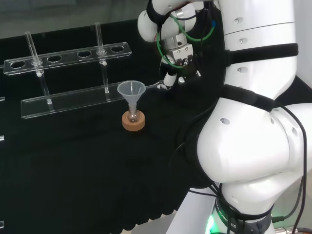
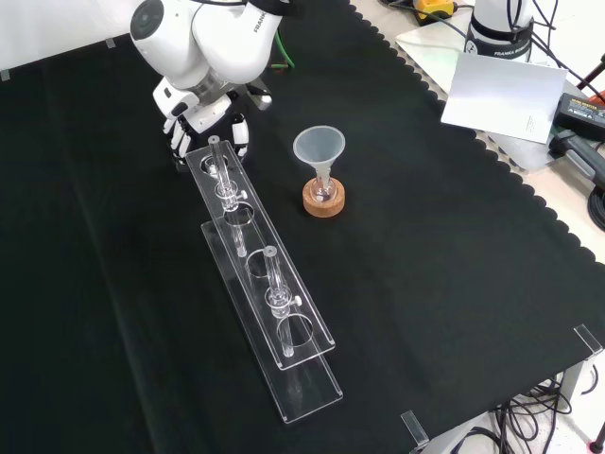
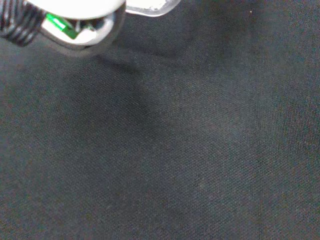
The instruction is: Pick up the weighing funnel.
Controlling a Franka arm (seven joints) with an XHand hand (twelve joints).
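Black cloth (image 1: 73, 161) underlies the robot hand (image 2: 203, 121), partly open and away from a small clear weighing funnel (image 1: 157, 86).

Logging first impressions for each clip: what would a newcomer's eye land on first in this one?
The big white arm takes up the right of the head view. In the front view its hand sits low over the black cloth at the far end of the clear test tube rack. Next is the funnel, standing mouth up in a small flask on a cork ring, just right of the rack.
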